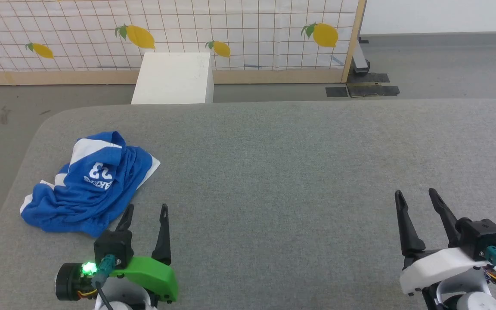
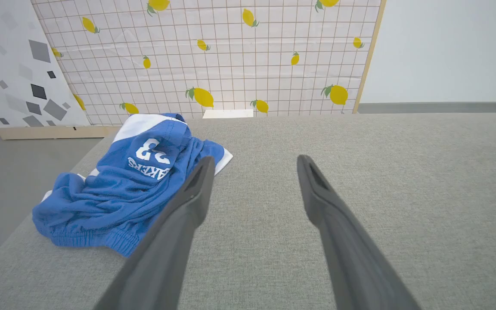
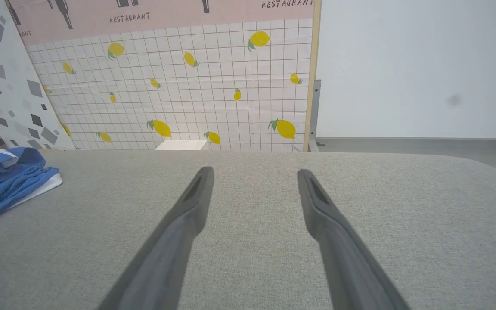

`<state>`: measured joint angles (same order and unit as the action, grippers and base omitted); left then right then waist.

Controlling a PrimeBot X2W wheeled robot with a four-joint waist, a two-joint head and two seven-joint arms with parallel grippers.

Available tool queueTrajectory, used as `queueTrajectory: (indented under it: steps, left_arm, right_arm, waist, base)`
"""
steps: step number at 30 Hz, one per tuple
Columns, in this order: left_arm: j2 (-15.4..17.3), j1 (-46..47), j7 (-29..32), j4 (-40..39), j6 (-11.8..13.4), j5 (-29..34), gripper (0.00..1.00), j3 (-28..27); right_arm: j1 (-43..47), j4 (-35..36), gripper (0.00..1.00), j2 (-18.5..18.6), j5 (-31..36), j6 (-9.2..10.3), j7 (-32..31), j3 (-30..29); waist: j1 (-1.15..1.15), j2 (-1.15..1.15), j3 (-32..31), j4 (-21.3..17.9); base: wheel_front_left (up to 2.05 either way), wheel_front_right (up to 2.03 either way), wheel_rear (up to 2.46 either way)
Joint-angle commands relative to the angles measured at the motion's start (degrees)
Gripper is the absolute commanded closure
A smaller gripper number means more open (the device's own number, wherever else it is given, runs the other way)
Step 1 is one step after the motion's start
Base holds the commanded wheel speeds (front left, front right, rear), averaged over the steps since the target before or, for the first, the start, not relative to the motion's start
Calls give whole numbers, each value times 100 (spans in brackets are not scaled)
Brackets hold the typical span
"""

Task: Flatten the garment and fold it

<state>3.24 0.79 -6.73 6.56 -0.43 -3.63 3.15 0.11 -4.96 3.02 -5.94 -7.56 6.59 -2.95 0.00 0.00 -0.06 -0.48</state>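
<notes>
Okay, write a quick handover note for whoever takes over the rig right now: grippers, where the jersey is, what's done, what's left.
Left gripper: open, empty, just beside the garment's near right edge; it does not touch it.
Right gripper: open, empty, over bare table far to the right.
Garment: crumpled heap near the table's left edge, the "23" facing up.
Done: nothing; it is neither flattened nor folded.
Left: grasp it, spread it flat, then fold.

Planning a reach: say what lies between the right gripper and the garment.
Bare grey table, by the head view; the left gripper hovers by the garment's near edge.
</notes>
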Motion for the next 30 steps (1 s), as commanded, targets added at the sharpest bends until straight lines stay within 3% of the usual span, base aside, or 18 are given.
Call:
queueTrajectory:
  steps: [1, 30]
  left_arm:
    - [30, 67, -55, 30, -18, -83, 0, 22]
    - [65, 152, -397, 315, -31, -273, 0, 127]
  right_arm:
    - [87, -34, 0, -7, -67, 4, 65, -24]
    - [133, -322, 0, -10, -297, 5, 409, -153]
  waist:
    - [0, 0, 0, 0]
    - [0, 0, 4, 106]
  base:
    - [0, 0, 0]
    - [0, 0, 0]
